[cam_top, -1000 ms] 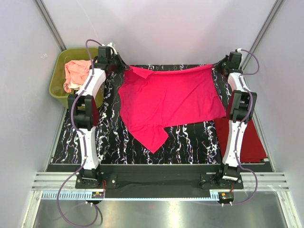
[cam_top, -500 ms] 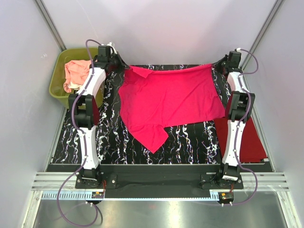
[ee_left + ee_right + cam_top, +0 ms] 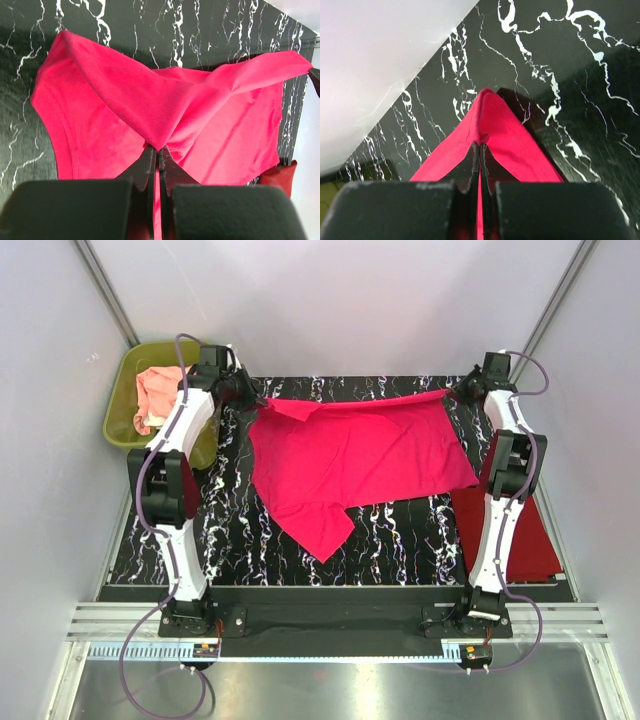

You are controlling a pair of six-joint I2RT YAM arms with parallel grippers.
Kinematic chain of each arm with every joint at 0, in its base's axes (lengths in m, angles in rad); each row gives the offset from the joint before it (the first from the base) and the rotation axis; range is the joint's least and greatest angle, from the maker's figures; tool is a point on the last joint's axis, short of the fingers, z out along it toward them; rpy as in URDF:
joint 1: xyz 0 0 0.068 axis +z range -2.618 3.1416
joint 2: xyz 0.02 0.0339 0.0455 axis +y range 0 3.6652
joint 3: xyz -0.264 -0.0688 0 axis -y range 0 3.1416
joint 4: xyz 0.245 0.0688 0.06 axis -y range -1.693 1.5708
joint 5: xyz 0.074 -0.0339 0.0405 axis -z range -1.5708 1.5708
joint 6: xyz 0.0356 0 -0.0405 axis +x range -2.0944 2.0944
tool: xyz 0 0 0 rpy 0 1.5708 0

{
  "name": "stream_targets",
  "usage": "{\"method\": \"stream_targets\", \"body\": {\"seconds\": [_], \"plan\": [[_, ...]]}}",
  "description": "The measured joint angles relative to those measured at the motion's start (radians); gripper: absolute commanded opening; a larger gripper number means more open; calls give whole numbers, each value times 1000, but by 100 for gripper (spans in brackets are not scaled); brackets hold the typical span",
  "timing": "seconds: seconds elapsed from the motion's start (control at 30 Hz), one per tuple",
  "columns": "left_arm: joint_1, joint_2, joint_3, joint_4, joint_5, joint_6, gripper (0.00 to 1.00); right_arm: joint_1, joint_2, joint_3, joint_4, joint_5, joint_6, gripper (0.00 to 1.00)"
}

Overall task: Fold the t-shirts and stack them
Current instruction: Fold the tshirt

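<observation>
The hot pink t-shirt (image 3: 355,455) lies spread over the black marbled table (image 3: 400,540), its far edge lifted. My left gripper (image 3: 252,400) is shut on its far left corner, seen pinched in the left wrist view (image 3: 159,148). My right gripper (image 3: 455,392) is shut on its far right corner, also pinched in the right wrist view (image 3: 480,145). A darker red shirt (image 3: 530,530) lies flat at the table's right edge. A peach-pink shirt (image 3: 155,390) lies bunched in the olive-green tub (image 3: 130,425). The white shirt is out of view.
The tub stands off the table's far left corner, beside my left arm. Grey walls close in the back and both sides. A metal rail (image 3: 330,625) runs along the near edge.
Both grippers have moved slightly toward the near edge with the shirt's corners. The left arm has swung left.
</observation>
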State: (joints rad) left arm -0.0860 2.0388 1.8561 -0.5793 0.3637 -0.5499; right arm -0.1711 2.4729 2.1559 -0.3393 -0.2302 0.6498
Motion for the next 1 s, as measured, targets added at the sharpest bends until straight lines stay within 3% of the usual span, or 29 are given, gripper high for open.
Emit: {"method": "stream_targets", "body": {"seconds": [0.17, 0.53, 1.0], "plan": [[-1, -23, -23, -40, 0, 5, 0, -2, -52, -51, -27, 1, -26, 0], [-10, -56, -227, -81, 3, 18, 0, -12, -76, -127, -101, 2, -61, 0], [-12, -92, -269, -69, 7, 17, 0, -13, -87, -148, -132, 9, -92, 0]]}}
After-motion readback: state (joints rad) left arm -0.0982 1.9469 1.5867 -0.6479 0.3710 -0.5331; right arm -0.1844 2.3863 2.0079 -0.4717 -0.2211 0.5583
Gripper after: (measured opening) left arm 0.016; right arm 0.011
